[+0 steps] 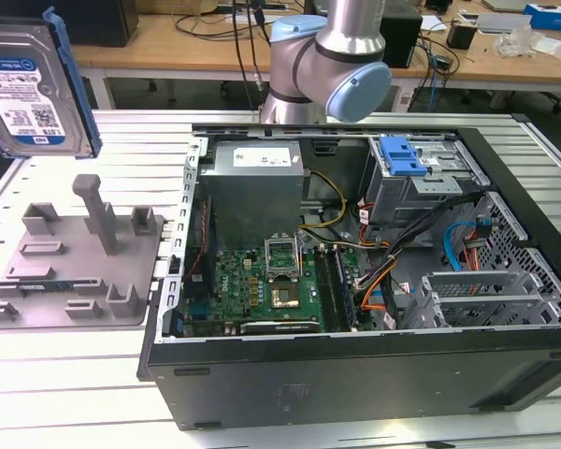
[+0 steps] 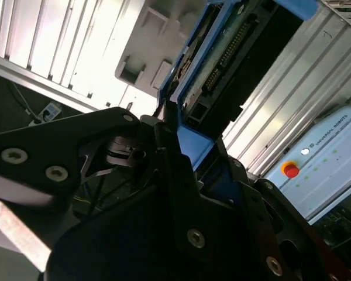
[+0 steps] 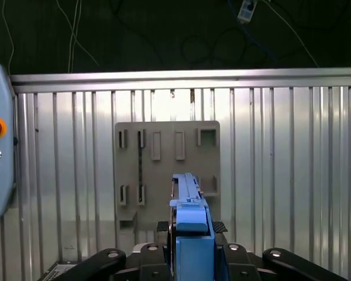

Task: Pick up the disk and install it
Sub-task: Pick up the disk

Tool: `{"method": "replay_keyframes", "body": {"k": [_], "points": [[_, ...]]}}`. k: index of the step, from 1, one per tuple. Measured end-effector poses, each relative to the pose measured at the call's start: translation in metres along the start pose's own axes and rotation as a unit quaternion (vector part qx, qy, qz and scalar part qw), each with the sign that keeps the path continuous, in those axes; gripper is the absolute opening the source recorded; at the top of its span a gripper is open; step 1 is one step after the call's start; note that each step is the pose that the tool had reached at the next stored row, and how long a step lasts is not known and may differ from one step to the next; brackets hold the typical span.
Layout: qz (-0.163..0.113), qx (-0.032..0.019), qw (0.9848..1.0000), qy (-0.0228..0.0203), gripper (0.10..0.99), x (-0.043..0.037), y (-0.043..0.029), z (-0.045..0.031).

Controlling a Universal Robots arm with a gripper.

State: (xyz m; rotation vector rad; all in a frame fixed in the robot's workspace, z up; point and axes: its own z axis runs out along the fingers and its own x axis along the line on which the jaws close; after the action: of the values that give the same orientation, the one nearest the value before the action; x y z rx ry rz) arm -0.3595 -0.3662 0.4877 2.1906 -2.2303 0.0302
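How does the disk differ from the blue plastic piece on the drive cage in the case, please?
The disk is silver with a white-and-blue label and blue frame; the blue plastic piece is all blue. The disk hangs upright above the grey fixture; the piece lies on the drive cage. Both have blue plastic.

- We see the gripper [image 2: 174,126] clamped on the disk [image 2: 222,54] at its blue frame.
- Grey fixture plate [image 2: 151,38] behind the disk.
- Pendant [image 2: 327,175] with red button.

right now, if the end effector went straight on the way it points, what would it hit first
Probably the grey fixture plate: in the first wrist view the end effector, shut on the disk, points at it. Depth is unclear.
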Motion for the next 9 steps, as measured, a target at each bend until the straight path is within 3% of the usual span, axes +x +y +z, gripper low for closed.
{"method": "replay_keyframes", "body": {"k": [1, 4, 9], "points": [[0.0, -0.0004, 1.0, 0.0, 0.365, 0.0019, -0.0038, 0.0], [0.0, -0.0033, 1.0, 0.0001, 0.365, 0.0139, -0.029, 0.0004], [0.0, -0.0088, 1.0, 0.0001, 0.365, 0.0266, -0.0624, 0.0005]]}}
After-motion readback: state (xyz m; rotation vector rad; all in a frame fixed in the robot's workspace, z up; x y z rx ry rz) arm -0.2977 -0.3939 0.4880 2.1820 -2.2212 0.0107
